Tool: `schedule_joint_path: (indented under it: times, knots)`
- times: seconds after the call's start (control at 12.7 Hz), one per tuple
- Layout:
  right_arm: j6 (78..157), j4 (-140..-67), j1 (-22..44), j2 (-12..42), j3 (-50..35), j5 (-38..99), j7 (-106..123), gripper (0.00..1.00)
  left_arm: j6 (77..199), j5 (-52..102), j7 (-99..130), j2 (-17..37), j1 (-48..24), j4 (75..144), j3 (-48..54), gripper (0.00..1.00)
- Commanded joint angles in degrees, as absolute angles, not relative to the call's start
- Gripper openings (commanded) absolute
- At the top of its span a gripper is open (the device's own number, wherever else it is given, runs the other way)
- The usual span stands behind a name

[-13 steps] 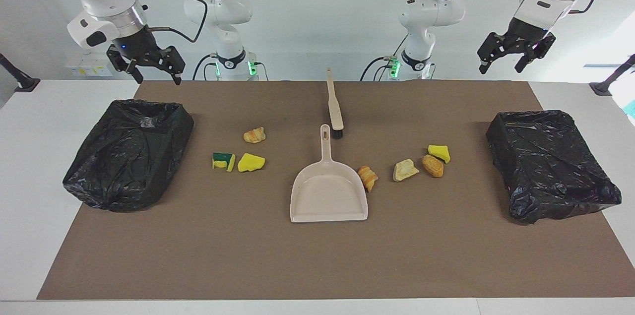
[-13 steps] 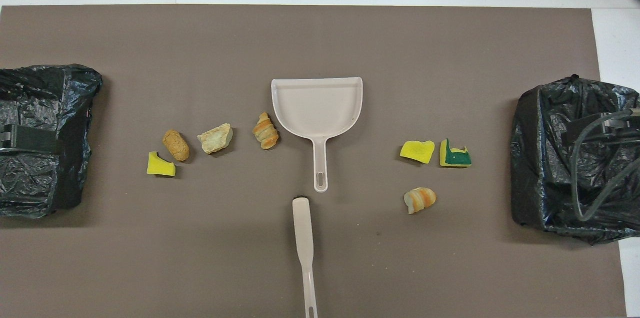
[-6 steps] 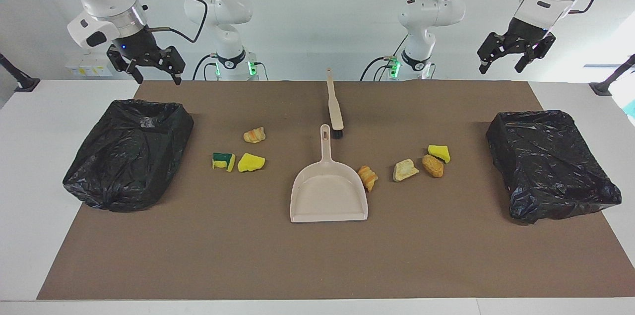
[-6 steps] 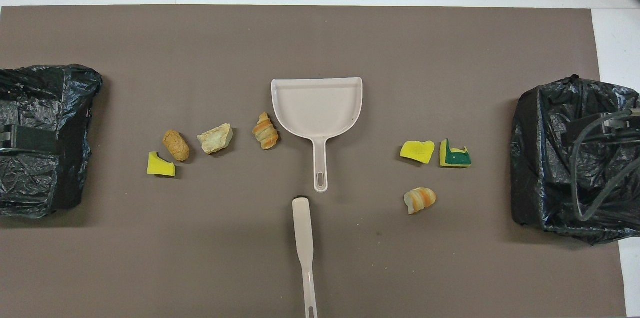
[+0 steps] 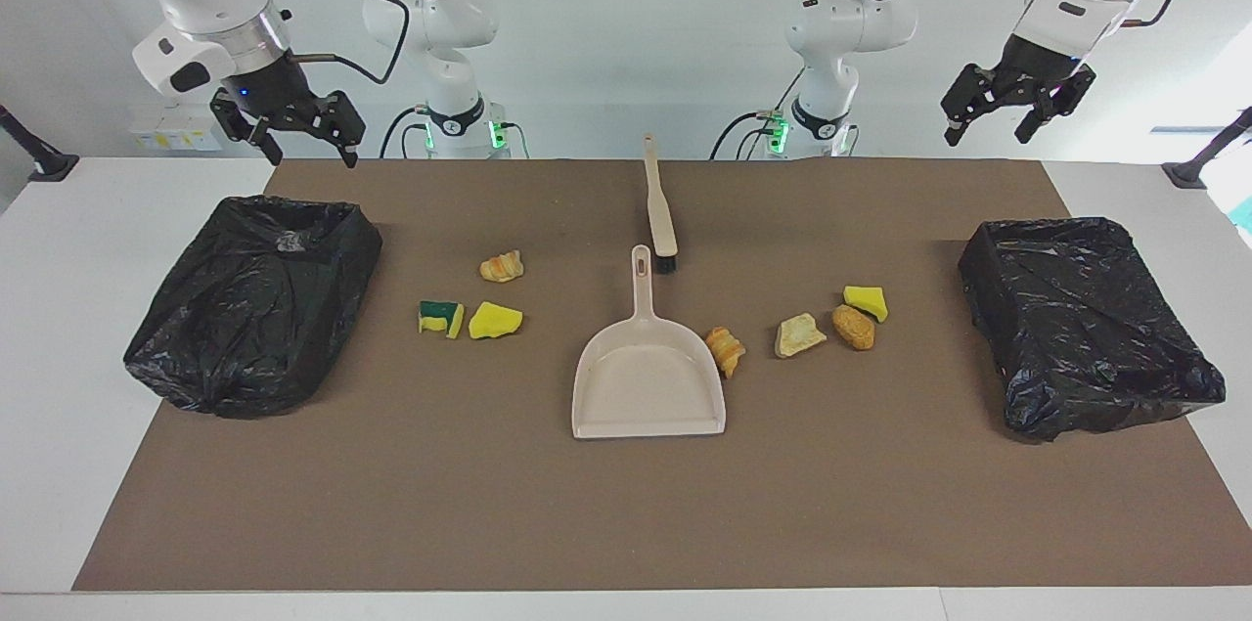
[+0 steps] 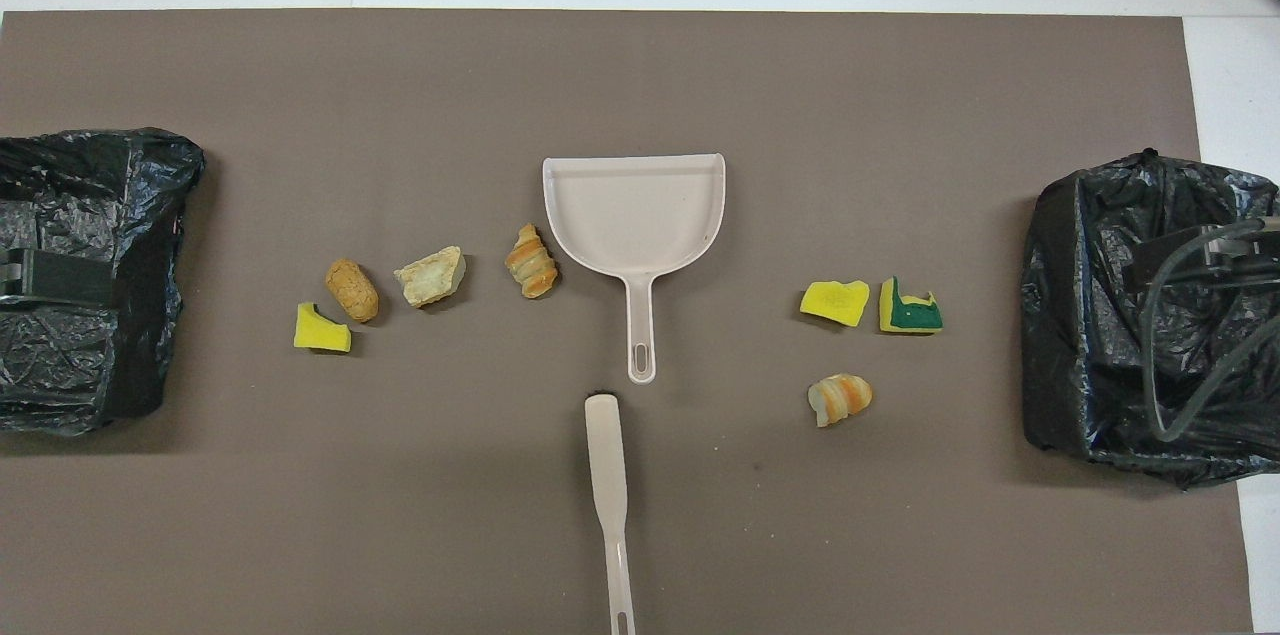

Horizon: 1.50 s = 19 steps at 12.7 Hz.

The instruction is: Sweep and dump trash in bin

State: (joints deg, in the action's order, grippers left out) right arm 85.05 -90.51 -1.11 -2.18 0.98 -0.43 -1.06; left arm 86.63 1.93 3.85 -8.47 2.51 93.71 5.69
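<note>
Waiting: both arms
Left hand (image 5: 1012,117): hanging over a bin (image 5: 1086,323), fingers spread wide
Right hand (image 5: 293,134): hanging over the other bin (image 5: 256,303), wide
Trash (image 5: 802,334): lying on surface (image 5: 626,504), either side of dustpan (image 5: 648,386)
Brush (image 5: 660,210): lying nearer robots than dustpan

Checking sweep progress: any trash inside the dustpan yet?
No. In the overhead view the dustpan holds nothing; the nearest scrap, a striped bread-like piece, lies on the mat beside it.
</note>
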Motion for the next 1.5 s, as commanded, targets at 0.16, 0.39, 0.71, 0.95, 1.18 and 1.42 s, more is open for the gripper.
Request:
schedule_joint_path:
  times: [0.16,0.39,0.71,0.95,1.18,1.42]
  knots:
    - [85.52,-91.76,-1.14,-3.16,0.79,0.70,-2.02,1.00,85.34,2.55,4.22,-8.17,2.73,92.72,5.63,1.00]
    - [85.52,-91.85,-0.97,-3.16,0.79,0.70,-2.02,1.00,85.34,2.55,4.22,-8.17,2.72,92.72,5.63,1.00]
    - [85.52,-91.93,-0.88,-3.25,0.79,0.70,-2.02,1.00,85.34,2.55,4.22,-8.17,2.81,92.72,5.63,1.00]
    - [85.52,-92.02,-0.88,-3.25,0.79,0.70,-1.93,1.00,85.34,2.55,4.22,-8.17,2.81,92.72,5.63,1.00]
    - [85.69,-92.02,-0.79,-3.25,0.79,0.62,-1.93,1.00,85.34,2.55,4.22,-8.17,2.72,92.72,5.63,1.00]
    - [89.62,-93.50,-0.70,-3.69,-0.08,0.53,-1.67,1.00,85.34,2.55,4.22,-8.17,2.72,92.72,5.63,1.00]
